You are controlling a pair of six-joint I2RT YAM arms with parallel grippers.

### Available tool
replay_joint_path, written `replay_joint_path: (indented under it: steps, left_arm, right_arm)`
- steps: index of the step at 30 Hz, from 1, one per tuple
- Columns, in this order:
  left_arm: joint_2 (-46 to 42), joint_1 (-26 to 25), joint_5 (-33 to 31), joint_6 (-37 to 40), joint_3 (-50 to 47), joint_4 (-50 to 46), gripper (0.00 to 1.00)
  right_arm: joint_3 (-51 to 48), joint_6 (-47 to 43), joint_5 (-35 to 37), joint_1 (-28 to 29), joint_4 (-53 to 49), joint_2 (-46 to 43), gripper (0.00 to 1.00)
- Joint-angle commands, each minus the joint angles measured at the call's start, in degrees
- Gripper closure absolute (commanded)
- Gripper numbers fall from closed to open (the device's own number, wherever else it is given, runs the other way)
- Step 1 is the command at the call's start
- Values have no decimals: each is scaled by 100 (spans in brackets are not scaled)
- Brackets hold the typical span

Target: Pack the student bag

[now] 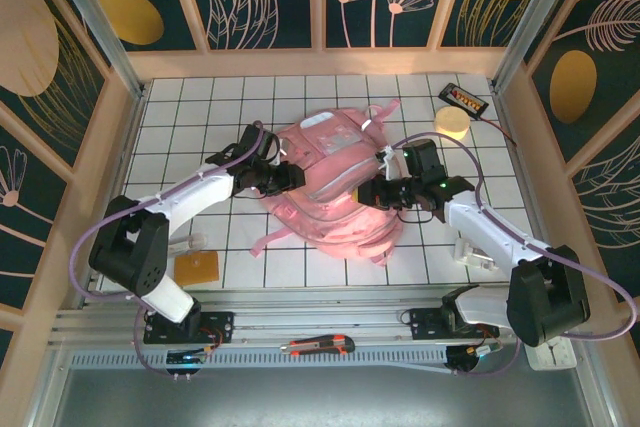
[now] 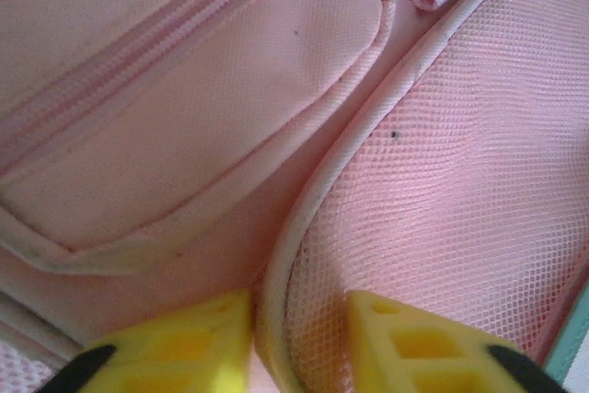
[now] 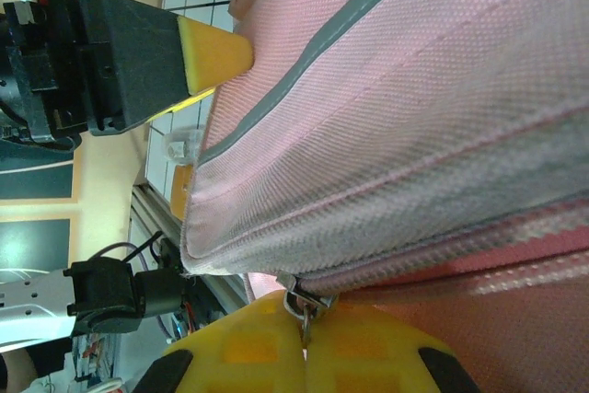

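Bag (image 1: 330,217) lies flat mid-table (image 1: 200,117), crumpled, straps trailing toward the far side and the near-left. It sits between the two arms. Left gripper (image 1: 290,175) is at the bag's left edge, right gripper (image 1: 372,192) at its right side, both touching fabric. Left wrist view: bag (image 2: 184,117) very close, with a zipped pocket to the upper left and a mesh panel (image 2: 460,190) to the right. The panel's piped rim (image 2: 304,200) runs down into the narrow gap of the left gripper (image 2: 299,342). The yellow fingertips (image 2: 198,342) sit on either side of that rim with a fold of fabric between them, the jaws closing but not yet clamped on the bag. Right wrist view: bag (image 3: 414,89) with a grey strip (image 3: 322,43) running across it. The right gripper (image 3: 304,329) has its yellow pads drawn together, pinching the metal zip pull (image 3: 302,306) at the zipper line. One yellow-tipped finger of the left gripper (image 3: 216,52) presses the bag's far edge here. Around the bag: an orange card (image 1: 196,267) near-left by the left arm's base, a cream disc (image 1: 452,122) and a black device (image 1: 463,99) far-right, well apart from the bag, and a red-and-black knife (image 1: 318,347) on the metal rail at the near edge.
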Motion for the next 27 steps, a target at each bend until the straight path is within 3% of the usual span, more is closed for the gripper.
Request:
replay_joint_path:
  steps: [1, 2, 6, 16, 22, 27]
  left_arm:
    - [94, 34, 297, -291, 21, 290, 90]
    - [107, 32, 373, -423, -15, 418, 100]
    - [-182, 26, 432, -1359, -445, 1475, 100]
    - [-1060, 23, -464, -3263, -1635, 3311, 100]
    - [-1525, 26, -1194, -3727, -1978, 3476, 100]
    - [-1588, -16, -1405, -3837, -1965, 3525, 100]
  right_arm:
    - [-7, -178, -199, -65, -20, -181, 100]
    - [-1, -199, -199, -63, -33, -185, 100]
    - [-38, -246, -410, -67, -25, -220, 100]
    - [-194, -87, -920, 345, -13, -348, 100]
    - [-116, -164, -815, 723, -135, -302, 100]
    - [34, -168, -610, 1025, -151, -67, 100]
